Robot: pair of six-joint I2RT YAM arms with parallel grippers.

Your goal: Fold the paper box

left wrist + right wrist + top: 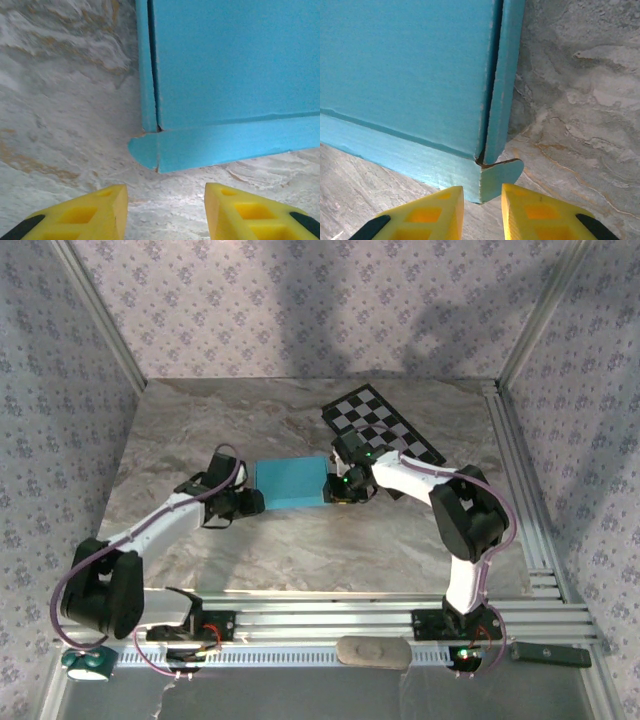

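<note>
The paper box (pixel 290 483) lies flat mid-table, folded, turquoise face up. My left gripper (pixel 252 502) sits at its near-left corner and my right gripper (pixel 333 488) at its right edge. In the left wrist view the box's corner with a rounded tab (pixel 145 150) lies a little beyond the yellow fingers (pixel 107 210). The left gripper (pixel 166 212) is open over bare table. In the right wrist view the box's near corner (pixel 490 180) dips just into the narrow gap of the right gripper (pixel 481 196). Neither of its fingers (pixel 445 210) visibly touches the card.
A black-and-white checkerboard (pixel 385 428) lies behind the right gripper, close to the box's far-right corner. Aluminium rails run along the right side (pixel 520 480) and the near edge (pixel 330 615). Patterned walls close in the left, back and right.
</note>
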